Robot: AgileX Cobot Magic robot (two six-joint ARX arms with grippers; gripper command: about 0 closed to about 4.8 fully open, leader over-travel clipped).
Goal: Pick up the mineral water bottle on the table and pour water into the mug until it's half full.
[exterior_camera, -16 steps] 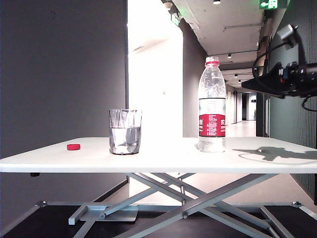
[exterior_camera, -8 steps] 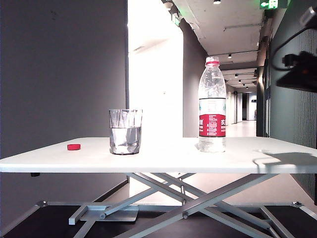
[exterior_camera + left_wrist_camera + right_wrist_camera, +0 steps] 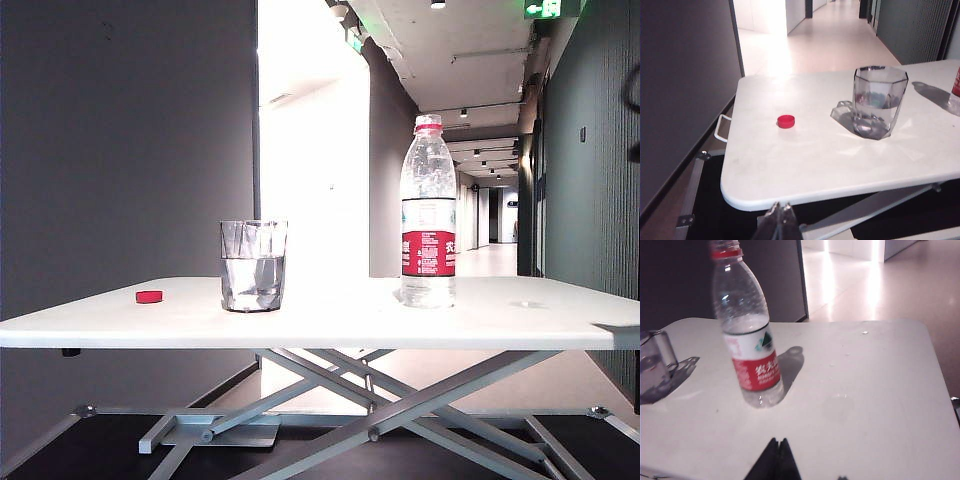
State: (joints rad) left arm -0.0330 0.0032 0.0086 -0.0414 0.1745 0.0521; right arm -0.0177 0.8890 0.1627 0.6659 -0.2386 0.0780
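Note:
The mineral water bottle (image 3: 428, 212) stands upright and uncapped on the white table (image 3: 330, 325), right of centre; the right wrist view shows it too (image 3: 747, 335). The mug (image 3: 253, 265), a clear faceted tumbler about half filled with water, stands left of it and appears in the left wrist view (image 3: 877, 102). My left gripper (image 3: 780, 206) is shut and empty, held off the table's near left corner. My right gripper (image 3: 778, 441) is shut and empty above the table, apart from the bottle. Neither gripper shows in the exterior view.
A small red cap (image 3: 149, 296) lies on the table left of the mug, also visible as the cap (image 3: 786, 121) in the left wrist view. The table's grey scissor frame (image 3: 400, 400) stands below. A lit corridor runs behind.
The right arm has drawn back out of the exterior view at the upper right, and its shadow has almost left the tabletop. Bottle, mug and cap have not moved.

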